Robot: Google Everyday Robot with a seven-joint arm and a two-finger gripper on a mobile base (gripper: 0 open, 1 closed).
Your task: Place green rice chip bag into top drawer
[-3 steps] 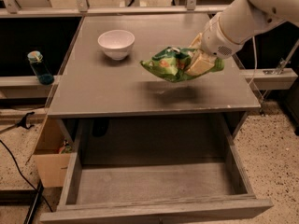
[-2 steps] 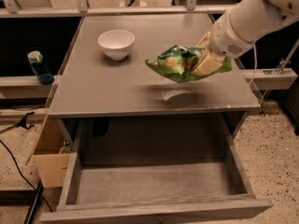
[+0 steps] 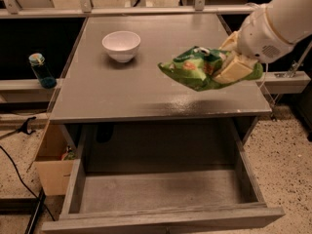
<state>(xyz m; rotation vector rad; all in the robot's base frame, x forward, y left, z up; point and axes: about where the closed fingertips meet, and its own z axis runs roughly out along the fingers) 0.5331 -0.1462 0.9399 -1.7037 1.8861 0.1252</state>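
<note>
One bag, one drawer, one gripper noted. The green rice chip bag is seen lifted clear of the table, hanging in the air over the right side of the tabletop, short of its front edge. Its right end is pinched by the gripper, whose cream fingers are clamped on the crinkled foil. The left end of the bag juts free toward the middle of the table. The white arm reaches in from the upper right.

The top drawer is found pulled fully out below the front edge of the table. Its grey bottom is exposed and nothing is seen lying in it. The bag is not yet over the drawer opening, which lies lower and nearer the camera.

Progress is judged as roughly midway. The pick-up is done, the drawer stands open, and the bag is in transit. Left to do: the bag is to be carried forward past the table edge, lowered between the drawer walls and let go.

Bystanders recorded: a white bowl on the table's rear left, well apart from the bag. A blue bottle stands on a ledge to the left. A cardboard box sits just beside the drawer's left wall.
</note>
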